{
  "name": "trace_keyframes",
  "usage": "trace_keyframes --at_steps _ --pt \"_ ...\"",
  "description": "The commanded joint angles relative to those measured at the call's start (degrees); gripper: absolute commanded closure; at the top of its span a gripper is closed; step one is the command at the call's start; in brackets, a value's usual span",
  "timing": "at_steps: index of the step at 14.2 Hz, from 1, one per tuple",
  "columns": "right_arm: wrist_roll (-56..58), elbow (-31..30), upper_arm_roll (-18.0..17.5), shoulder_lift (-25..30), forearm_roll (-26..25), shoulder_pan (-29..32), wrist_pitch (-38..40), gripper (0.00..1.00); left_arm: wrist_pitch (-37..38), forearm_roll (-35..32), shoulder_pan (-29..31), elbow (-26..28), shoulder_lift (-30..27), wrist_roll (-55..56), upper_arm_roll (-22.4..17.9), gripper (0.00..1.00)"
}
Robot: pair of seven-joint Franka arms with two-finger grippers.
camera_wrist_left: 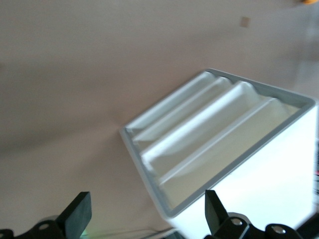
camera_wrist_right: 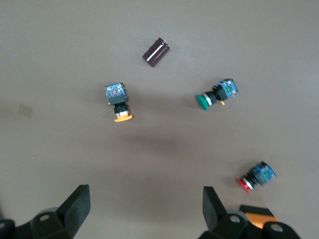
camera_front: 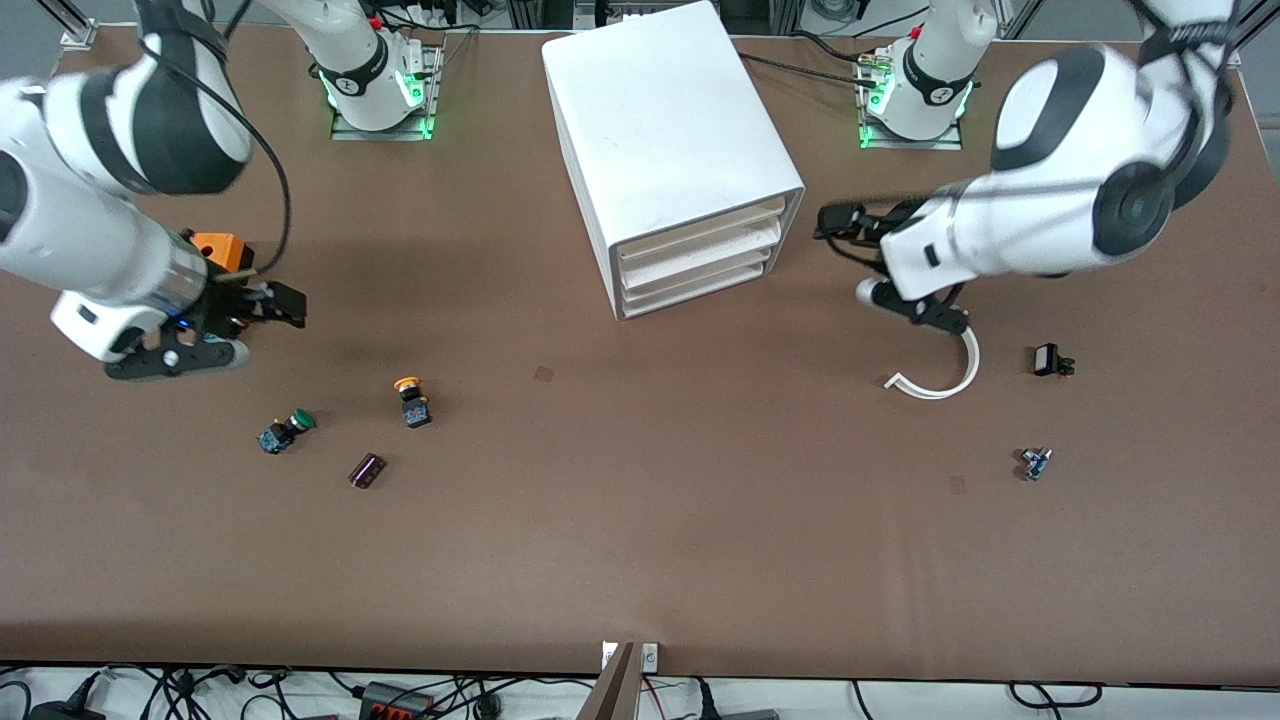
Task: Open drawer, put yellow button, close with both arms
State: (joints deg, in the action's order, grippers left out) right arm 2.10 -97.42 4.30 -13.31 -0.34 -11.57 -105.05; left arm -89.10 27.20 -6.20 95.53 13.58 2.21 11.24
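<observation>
- Yellow-capped push button with a black-and-blue body (camera_front: 411, 400) lies on the brown tabletop (camera_front: 640, 520), toward the right arm's end and nearer to the front camera than the large white box-shaped cabinet (camera_front: 665, 130).
- Beside it lie a green-capped button (camera_front: 285, 431) and a small dark maroon cylinder (camera_front: 366, 470); nothing stands between them.
- The uppermost white plastic drawer (camera_front: 700, 234) of the cabinet is pushed in.
- The right arm's black two-finger tool (camera_front: 285, 305) hangs over the tabletop near the buttons, fingers apart and empty.
- The left arm's tool (camera_front: 838, 222) is beside the cabinet's front, over the tabletop; its wrist view shows the fingers (camera_wrist_left: 77, 215) spread.
- A white curved plastic strip (camera_front: 945, 378) lies under the left arm.
- Only the right wrist view shows a red-capped button (camera_wrist_right: 256, 177).
</observation>
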Motion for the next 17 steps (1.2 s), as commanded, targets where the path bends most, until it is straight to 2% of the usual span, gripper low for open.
trace_keyframes --at_steps 1,4,6,7,9,10,13,17 --pt "0.01 0.3 0.1 -4.25 -0.1 -2.48 -3.83 0.0 1.39 6.96 0.22 -1.93 4.34 -2.72 0.62 0.0" --pt "0.1 1.52 0.01 -9.96 -0.02 -3.98 -8.23 0.0 1.56 15.84 0.83 -0.7 8.21 -15.0 1.06 0.0" --pt "2.45 4.33 -1.56 -14.18 0.16 -4.07 -8.41 0.0 1.56 19.01 1.45 1.75 9.18 -21.26 1.06 0.0" --pt "4.39 5.3 -1.57 -16.02 1.29 -4.07 -8.42 0.0 1.48 20.86 1.8 3.68 9.19 -24.07 1.06 0.0" --pt "9.91 7.23 -1.49 -19.72 6.9 -3.72 -8.68 0.0 0.78 24.73 2.59 8.86 9.19 -30.65 0.97 0.0" --pt "12.03 7.68 -1.4 -20.78 7.71 -3.46 -9.55 0.0 0.6 25.09 2.59 10.36 9.1 -33.47 0.97 0.0" --pt "13.81 7.77 -1.4 -23.86 7.63 -3.28 -13.15 0.0 0.6 25.36 3.12 13.88 9.19 -39.02 0.97 0.06" --pt "14.78 7.77 -1.4 -27.29 5.08 -3.28 -17.91 0.0 -1.42 31.86 3.03 19.86 9.19 -47.21 0.97 0.12"
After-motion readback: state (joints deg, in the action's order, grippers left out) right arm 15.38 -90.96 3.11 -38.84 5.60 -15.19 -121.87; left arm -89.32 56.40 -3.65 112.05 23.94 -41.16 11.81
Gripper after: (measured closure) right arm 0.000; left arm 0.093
